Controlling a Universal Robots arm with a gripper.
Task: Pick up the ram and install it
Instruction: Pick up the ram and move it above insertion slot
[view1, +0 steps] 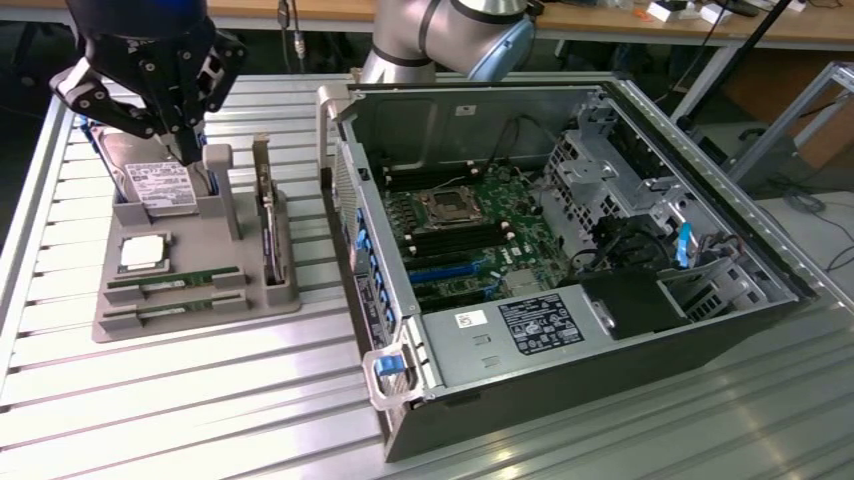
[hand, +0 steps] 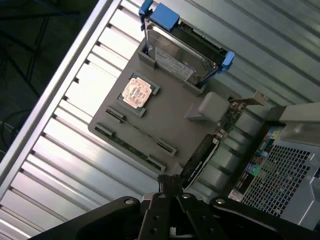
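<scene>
Gripper (view1: 184, 150): hovering above the grey holder (view1: 254, 305) near the hard drive (view1: 158, 186), fingers pressing together, pinching nothing.
Ram (view1: 174, 277): sitting in the holder's slot, at 6 o'clock from the processor (view1: 144, 252) in the exterior view, apart from the gripper.
Twin stick (view1: 170, 306): sitting just beside the ram, at its 6 o'clock.
Expansion card (view1: 274, 225): standing upright at 3 o'clock from the processor.
Computer case (view1: 441, 125): lying open at 3 o'clock from the holder.

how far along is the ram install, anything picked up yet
Done: nothing that shows. One ram stick and its twin lie in their holders on the grey tray. In hand: nothing. The gripper is shut and empty, hovering by the hard drive end of the tray. Left: lifting a stick and seating it on the motherboard inside the open case.
</scene>
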